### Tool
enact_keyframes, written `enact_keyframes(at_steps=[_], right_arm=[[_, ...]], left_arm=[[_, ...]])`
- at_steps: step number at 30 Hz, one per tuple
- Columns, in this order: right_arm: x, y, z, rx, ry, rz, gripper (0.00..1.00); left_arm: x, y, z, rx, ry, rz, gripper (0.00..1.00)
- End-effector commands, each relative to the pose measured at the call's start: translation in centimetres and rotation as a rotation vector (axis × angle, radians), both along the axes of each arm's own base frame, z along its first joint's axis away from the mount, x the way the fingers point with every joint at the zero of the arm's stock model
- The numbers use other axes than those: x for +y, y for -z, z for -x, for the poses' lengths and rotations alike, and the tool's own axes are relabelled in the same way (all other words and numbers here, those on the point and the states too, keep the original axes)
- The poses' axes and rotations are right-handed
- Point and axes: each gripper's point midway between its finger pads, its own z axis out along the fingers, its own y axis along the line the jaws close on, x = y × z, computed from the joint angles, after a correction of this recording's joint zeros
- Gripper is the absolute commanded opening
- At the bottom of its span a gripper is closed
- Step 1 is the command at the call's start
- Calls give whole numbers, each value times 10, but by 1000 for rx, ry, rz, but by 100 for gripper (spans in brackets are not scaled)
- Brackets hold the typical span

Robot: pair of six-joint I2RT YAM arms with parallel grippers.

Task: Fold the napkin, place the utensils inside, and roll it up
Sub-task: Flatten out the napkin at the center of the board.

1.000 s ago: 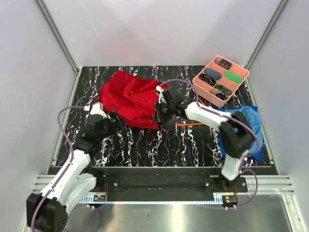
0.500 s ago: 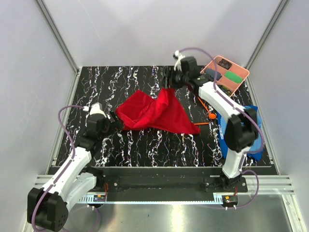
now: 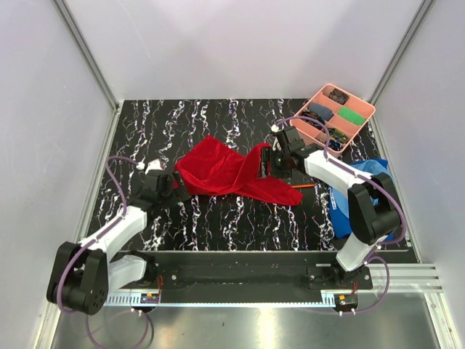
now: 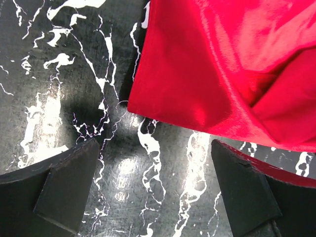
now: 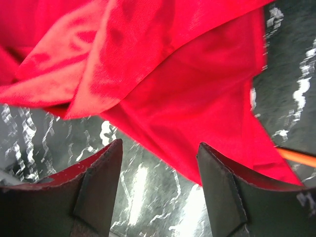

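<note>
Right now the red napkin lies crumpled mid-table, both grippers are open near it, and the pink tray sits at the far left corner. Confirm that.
Not quite: the tray sits at the far right corner, as the top view shows. The rest holds: the napkin lies crumpled mid-table, and the left gripper and right gripper are both open near it.

We see only a slim stretch of one orange utensil (image 5: 297, 157), between the napkin (image 5: 187, 98) and the right wrist view's edge. The small items in the pink tray (image 3: 308, 102) are too tiny for us to tell.
</note>
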Motion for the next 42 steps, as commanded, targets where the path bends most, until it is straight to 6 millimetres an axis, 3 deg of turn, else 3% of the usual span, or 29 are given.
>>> enact_keyframes(at_steps=[1,4,8,11,12,16,17,20,21,23,24,26,27,28,30,34,39,41,42], right_arm=[[-6,-9,-26,-108,44,42,71],[-4,-12,-40,-134,43,58,70],[-6,-10,-52,-140,38,61,70],[-1,-11,-58,-142,21,43,70],[0,-11,-59,-139,17,40,71],[7,-17,-62,-143,-7,9,71],[7,-19,-61,-151,-12,8,71],[0,-18,-59,-160,-11,34,72],[-2,-17,-58,-162,-9,39,72],[-9,-18,-53,-165,-5,49,72],[-10,-18,-52,-168,-5,51,72],[-14,-21,-47,-177,-9,60,72],[-15,-23,-47,-184,-11,58,73],[-17,-25,-46,-191,-11,61,73],[-17,-26,-45,-197,-18,65,74],[-16,-24,-49,-189,-19,61,75],[-2,-21,-51,-166,-54,2,75],[2,-19,-54,-160,-64,-6,76],[8,-17,-57,-151,-82,-23,76]], left_arm=[[3,-3,-18,-56,-30,-16,99],[1,-2,-25,-70,-37,-12,98],[-3,3,-39,-59,-31,-16,87],[-6,9,-53,-52,-28,-24,66],[-7,13,-57,-44,-28,-28,44],[-10,7,-65,-57,-22,-22,4],[-11,2,-65,-68,-23,-13,0],[-9,-19,-56,-97,-21,-1,0],[-10,-41,-57,-148,-20,13,0],[-10,-53,-44,-138,-2,26,0],[-12,-77,-41,-197,5,50,0],[-13,-92,-28,-207,31,70,0],[-13,-115,-26,-263,36,85,0],[-10,-119,-19,-252,34,81,0],[-2,-143,-21,-297,34,62,0],[21,-147,-43,-252,20,66,0],[38,-115,-98,-99,-26,55,0],[39,-103,-124,-62,-29,59,13],[37,-98,-128,-38,-18,66,32]])
